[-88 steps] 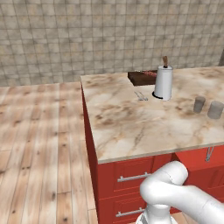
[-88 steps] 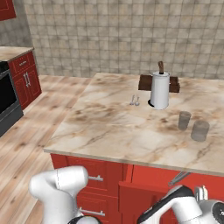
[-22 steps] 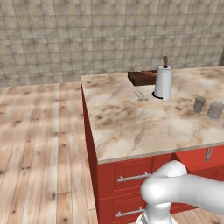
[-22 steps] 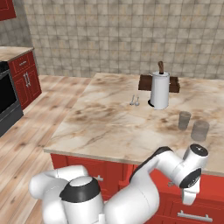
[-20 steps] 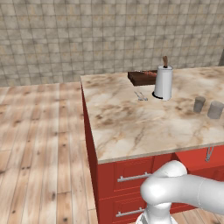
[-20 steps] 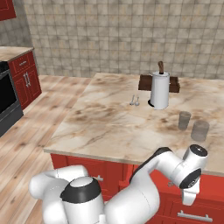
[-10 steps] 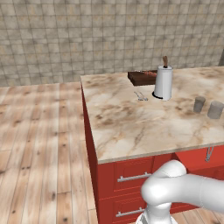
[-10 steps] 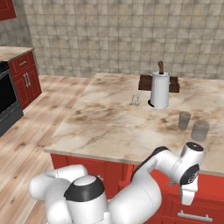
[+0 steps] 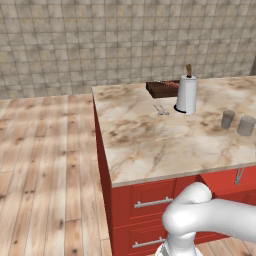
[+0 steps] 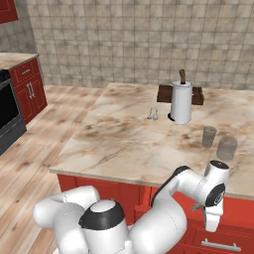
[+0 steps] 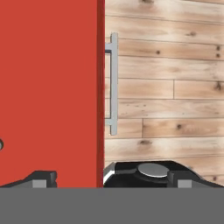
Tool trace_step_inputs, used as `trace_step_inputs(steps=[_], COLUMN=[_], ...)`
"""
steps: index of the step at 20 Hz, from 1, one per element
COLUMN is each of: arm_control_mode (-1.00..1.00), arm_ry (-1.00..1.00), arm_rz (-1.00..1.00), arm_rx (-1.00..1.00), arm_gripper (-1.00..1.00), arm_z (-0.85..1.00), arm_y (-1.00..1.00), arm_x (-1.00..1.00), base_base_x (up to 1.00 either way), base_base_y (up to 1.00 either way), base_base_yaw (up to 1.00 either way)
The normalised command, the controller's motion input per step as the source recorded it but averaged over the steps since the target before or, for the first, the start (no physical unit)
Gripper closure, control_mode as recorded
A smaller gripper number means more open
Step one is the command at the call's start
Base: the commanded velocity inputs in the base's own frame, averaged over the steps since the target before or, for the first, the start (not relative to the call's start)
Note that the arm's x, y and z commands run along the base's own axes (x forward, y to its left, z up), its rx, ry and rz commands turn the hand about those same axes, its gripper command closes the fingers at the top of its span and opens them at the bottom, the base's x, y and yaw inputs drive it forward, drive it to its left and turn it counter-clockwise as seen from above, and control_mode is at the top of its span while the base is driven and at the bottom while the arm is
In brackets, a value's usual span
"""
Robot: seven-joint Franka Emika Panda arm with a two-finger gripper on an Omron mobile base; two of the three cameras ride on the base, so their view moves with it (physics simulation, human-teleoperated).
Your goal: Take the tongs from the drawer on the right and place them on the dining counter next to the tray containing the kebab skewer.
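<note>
Now the gripper (image 10: 212,225) is above the open red drawer, fingers spread wide and nothing held. The tongs can be seen, lying in the open drawer.

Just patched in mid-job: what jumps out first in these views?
The white arm reaches over the open red drawer of the marble-topped island, its open fingers by a silver drawer handle. At the island's far edge a paper towel roll stands before the dark wooden tray.
</note>
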Motion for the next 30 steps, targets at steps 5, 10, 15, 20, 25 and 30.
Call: trace_step_inputs(steps=[5,10,15,20,25,30], arm_control_mode=[-1.0,-1.0,-1.0,-1.0,-1.0,-1.0], arm_ry=[0.0,0.01,0.11,0.06,0.0,0.0], arm_rz=[0.0,0.0,0.0,0.0,0.0,0.0], arm_rx=[0.0,0.0,0.0,0.0,0.0,0.0], arm_gripper=[-1.0,-1.0,-1.0,-1.0,-1.0,-1.0], arm_z=[-0.3,-0.11,0.0,0.0,-0.03,-0.22], arm_y=[0.0,0.0,0.0,0.0,0.0,0.0], arm_x=[0.0,0.0,0.03,0.01,0.0,0.0], base_base_x=[0.0,0.0,0.0,0.0,0.0,0.0], base_base_y=[0.0,0.0,0.0,0.0,0.0,0.0], base_base_yaw=[0.0,0.0,0.0,0.0,0.0,0.0])
